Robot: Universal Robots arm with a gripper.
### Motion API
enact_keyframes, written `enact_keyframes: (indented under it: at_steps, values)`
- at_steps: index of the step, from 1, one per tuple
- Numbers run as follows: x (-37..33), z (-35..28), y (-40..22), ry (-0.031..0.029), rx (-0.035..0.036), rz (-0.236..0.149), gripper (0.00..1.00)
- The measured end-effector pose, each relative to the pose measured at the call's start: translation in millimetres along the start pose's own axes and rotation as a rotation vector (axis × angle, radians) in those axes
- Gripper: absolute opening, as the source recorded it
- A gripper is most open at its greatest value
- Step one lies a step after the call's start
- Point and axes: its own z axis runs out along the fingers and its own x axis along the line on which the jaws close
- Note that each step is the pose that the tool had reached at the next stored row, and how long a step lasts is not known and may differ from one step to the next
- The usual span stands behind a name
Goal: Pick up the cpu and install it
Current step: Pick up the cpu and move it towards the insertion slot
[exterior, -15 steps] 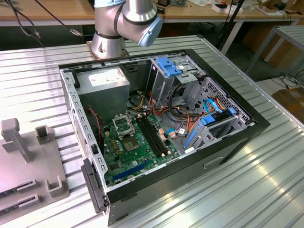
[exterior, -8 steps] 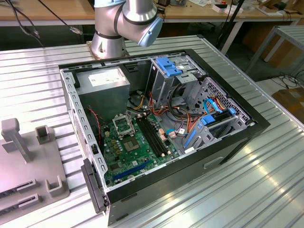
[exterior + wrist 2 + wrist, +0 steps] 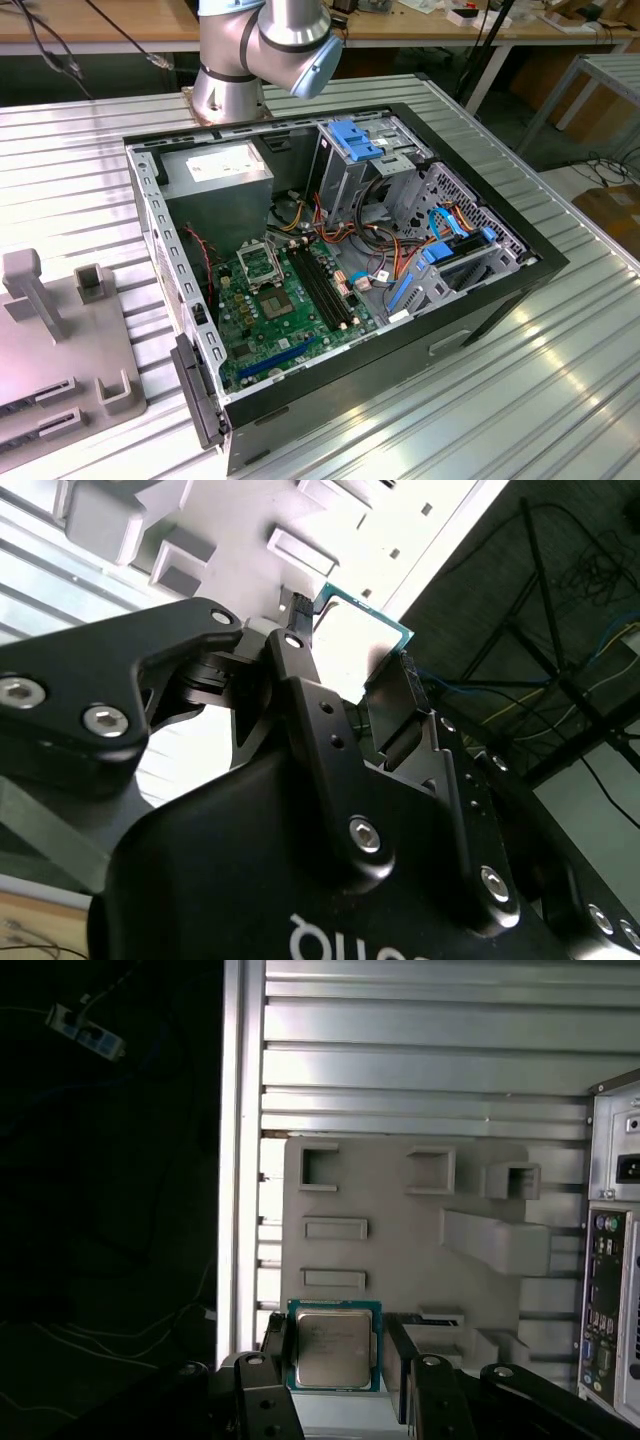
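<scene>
The cpu (image 3: 333,1346), a small square chip with a silver-grey top and green rim, hangs between the two black fingers of my gripper (image 3: 336,1352), above the grey holder fixture (image 3: 400,1250). One finger (image 3: 274,1348) presses one side and the other finger (image 3: 402,1358) stands at the opposite side. In the second wrist view the cpu (image 3: 366,626) shows its broad, bright face between the fingertips of the gripper (image 3: 348,660). The open socket (image 3: 262,262) sits on the green motherboard (image 3: 290,315) inside the open computer case (image 3: 400,330).
The grey fixture (image 3: 60,340) with slots and posts lies on the ribbed metal table (image 3: 560,380) at the exterior view's left. The arm's base (image 3: 232,90) stands behind the case. A power supply box (image 3: 220,180), drive cages and cables crowd the case around the board.
</scene>
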Motion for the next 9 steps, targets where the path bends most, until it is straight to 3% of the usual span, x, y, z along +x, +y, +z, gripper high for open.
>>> enact_keyframes:
  at_steps: [9]
  values:
    - [0.2,-4.6,0.0,0.0007,-0.0001,0.0,0.47]
